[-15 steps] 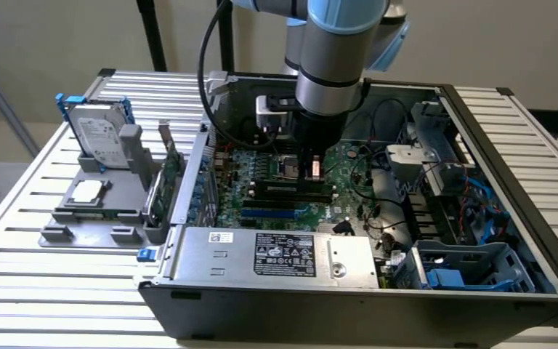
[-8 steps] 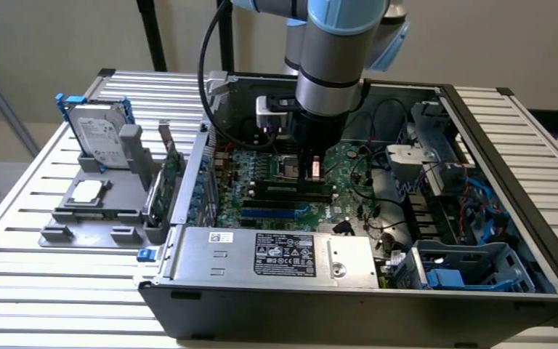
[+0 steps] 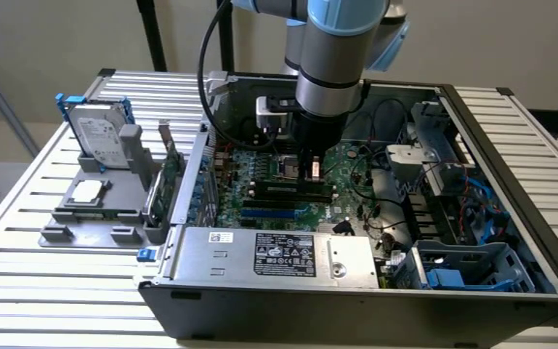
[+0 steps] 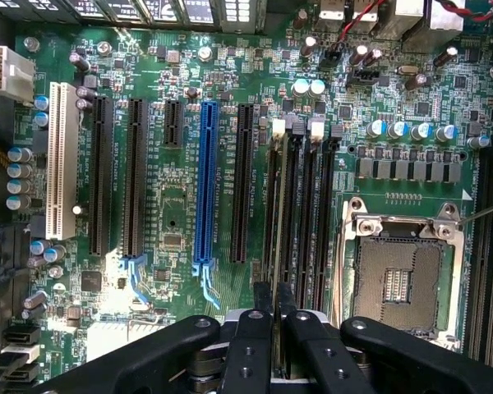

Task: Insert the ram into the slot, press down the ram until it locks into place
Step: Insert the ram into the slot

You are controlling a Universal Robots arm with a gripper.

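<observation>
where the long thin green circuit-board ram [image 4: 276, 213] stands

starting at the exterior view's left, a grey plastic fixture tray [image 3: 95, 214] on the slatted metal table [image 3: 27, 276] carries a silver rectangular hard drive [image 3: 99, 138]. a larger green expansion card [image 3: 169, 178] stands upright just beside it. next comes the open black metal computer case [image 3: 357, 313] with the green motherboard [image 3: 259, 163] inside. the arm's black two-finger gripper [image 3: 313, 173] reaches down onto the board's middle. in the wrist view its fingers [image 4: 261, 304] are pressed close together on the ram's upper edge. the ram stands edge-on in the long narrow black plastic slot [image 4: 279, 127]. of the parallel memory slots, this one is nearest the shorter blue plastic slot [image 4: 205, 180]. whether the end clips have locked cannot be told.
</observation>
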